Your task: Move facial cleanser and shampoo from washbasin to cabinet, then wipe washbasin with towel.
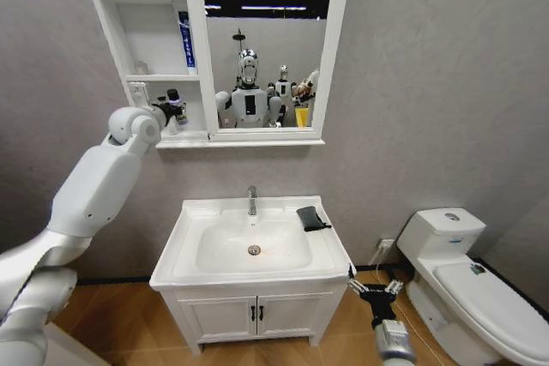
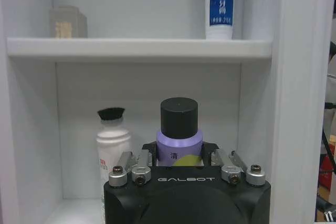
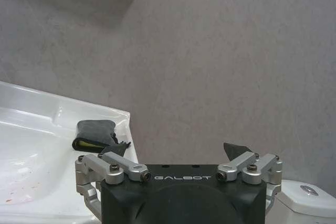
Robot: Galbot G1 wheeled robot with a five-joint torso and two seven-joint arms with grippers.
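Observation:
My left gripper (image 1: 171,111) is raised into the lowest open shelf of the cabinet (image 1: 194,40), shut on a purple bottle with a black cap, the shampoo (image 2: 179,142). Whether the bottle rests on the shelf floor is hidden. Beside it stands a white bottle (image 2: 112,145) with a black top. A blue-and-white tube (image 2: 220,3) stands on the shelf (image 2: 136,48) above; I cannot tell if it is the facial cleanser. The dark towel (image 1: 311,218) lies folded on the back right corner of the washbasin (image 1: 190,212). My right gripper (image 1: 375,291) hangs open, low beside the washbasin's front right corner.
A chrome tap (image 1: 251,200) stands behind the oval bowl. The white toilet (image 1: 467,285) is close on the right of my right arm. A small grey box (image 2: 67,22) sits on the upper shelf. The mirror (image 1: 262,40) fills the cabinet's right part.

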